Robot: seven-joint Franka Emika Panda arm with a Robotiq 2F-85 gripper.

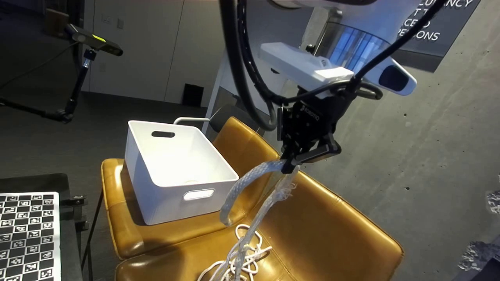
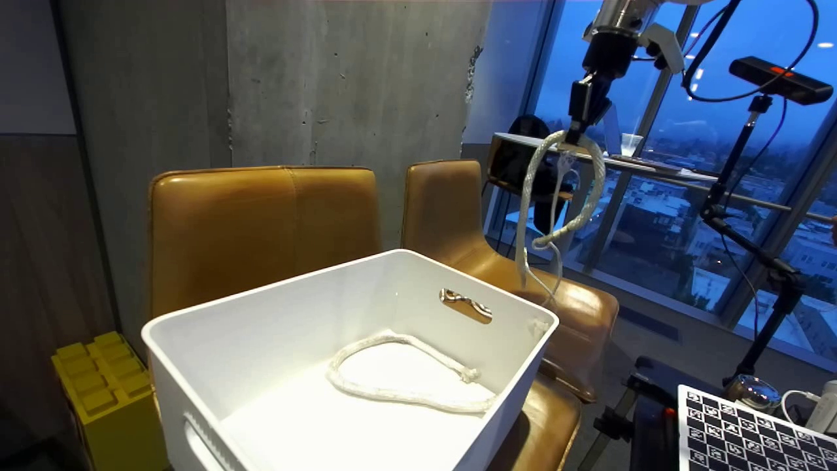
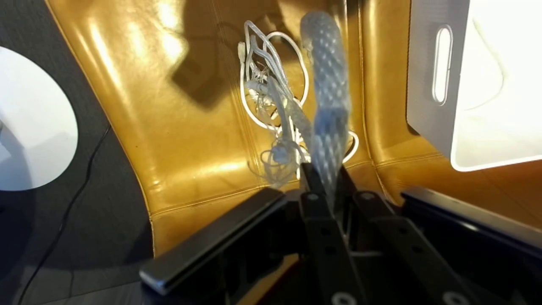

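Gripper (image 1: 289, 166): jaws closed, pinching a braided rope (image 3: 330, 84); higher than the white bin (image 1: 172, 199) and off to one side of it, not touching.
Braided rope: thick, pale; loops down from the jaws, outside the bin. Small bite, long free length: a jolt or slackened jaws might let it slip.
Frayed end (image 1: 283, 191): wispy, under the jaws, beside the bin. Fibres could shed, or catch in the gripper's linkage.
Hanging strand (image 1: 262, 210): drops toward the cord pile (image 3: 279, 76) near the bin; contact unclear. If snarled together, lifting might drag cords along.
Cord pile: thin, white, tangled, on the next chair (image 3: 190, 144) over from the bin's.
White bin: upright, open-topped, on its own chair (image 1: 156, 239). Looks light, and the seat slick; rope hooked over the rim could tug it askew.
Bin contents: one pale rope (image 2: 382, 393), curved on the floor of the bin; one end shows, the rest runs out of sight behind the rim.
Yellow block (image 2: 124, 405): brick-shaped, low down, across the bin from the gripper; cannot tell if hollow.
Cup (image 2: 630, 144): well beyond the bin, past the gripper; contents too small to tell.
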